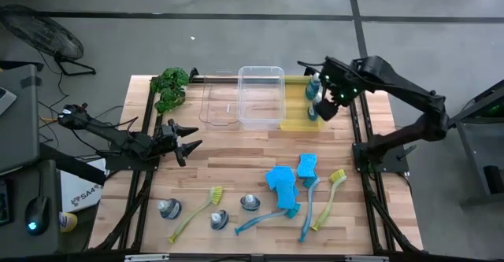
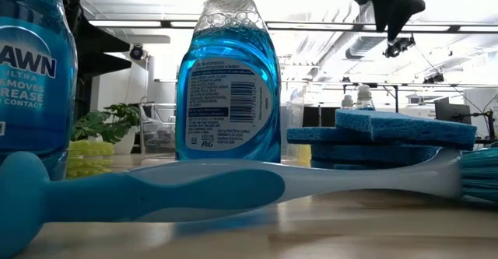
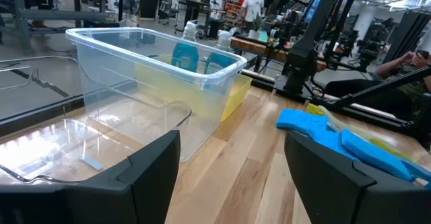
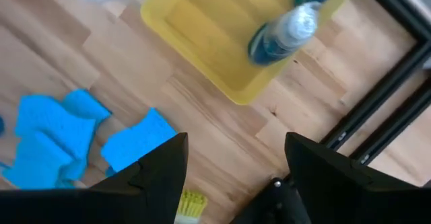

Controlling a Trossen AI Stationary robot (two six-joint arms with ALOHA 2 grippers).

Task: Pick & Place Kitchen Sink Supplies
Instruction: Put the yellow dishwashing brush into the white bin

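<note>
1. Above the yellow bin (image 1: 295, 116), we see the right gripper (image 1: 324, 105) spread, empty; two bottles stand inside.
2. Left gripper (image 1: 185, 142) spread, waiting beside the clear bin (image 1: 261, 97).
3. Risk: sponges (image 1: 282, 182) lie piled on brushes (image 1: 311, 207); a pick may drag neighbours.

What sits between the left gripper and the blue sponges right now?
Nothing: in the high view, bare wooden table runs from the open left gripper to the blue sponges. The clear bin stands off that line, farther back.
</note>
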